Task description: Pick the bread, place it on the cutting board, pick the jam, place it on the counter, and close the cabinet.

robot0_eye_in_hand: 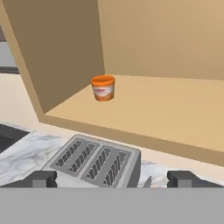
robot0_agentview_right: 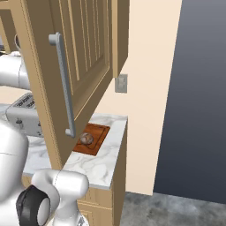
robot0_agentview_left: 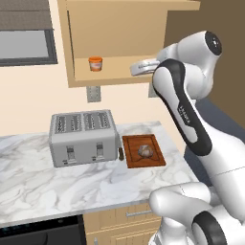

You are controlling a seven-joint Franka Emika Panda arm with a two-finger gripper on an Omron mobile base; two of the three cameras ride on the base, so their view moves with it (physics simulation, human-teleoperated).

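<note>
One small squat orange jar of jam [robot0_agentview_left: 95, 63] with a pale band and an orange lid stands upright on the bare shelf of the light tan wooden wall cupboard [robot0_agentview_left: 119, 28], toward the shelf's left end and back from its front edge; in the hand view the same jar [robot0_eye_in_hand: 103, 88] sits near the cupboard's left inner wall, with open shelf to its right. The two dark fingers [robot0_eye_in_hand: 111, 179] stand wide apart at the bottom of the hand view, holding nothing, well short of the jar and level with the front of the shelf. In the left base view the white arm reaches up so that its hand lies at the right end of the shelf opening. Below, on the white-and-grey veined marble table [robot0_agentview_left: 57, 182], a silver four-slot toaster [robot0_agentview_left: 83, 136] stands just left of a flat reddish-brown wooden cutting board [robot0_agentview_left: 155, 160] with a grooved border. The small round brown-grey loaf of bread [robot0_agentview_left: 145, 151] rests on that board, about at its middle. In the right base view the cupboard's panelled door [robot0_agentview_right: 84, 53] hangs swung open toward the camera, its long metal bar handle [robot0_agentview_right: 64, 84] upright, and the loaf [robot0_agentview_right: 86, 139] on the board [robot0_agentview_right: 99, 132] shows beneath its lower edge.
</note>
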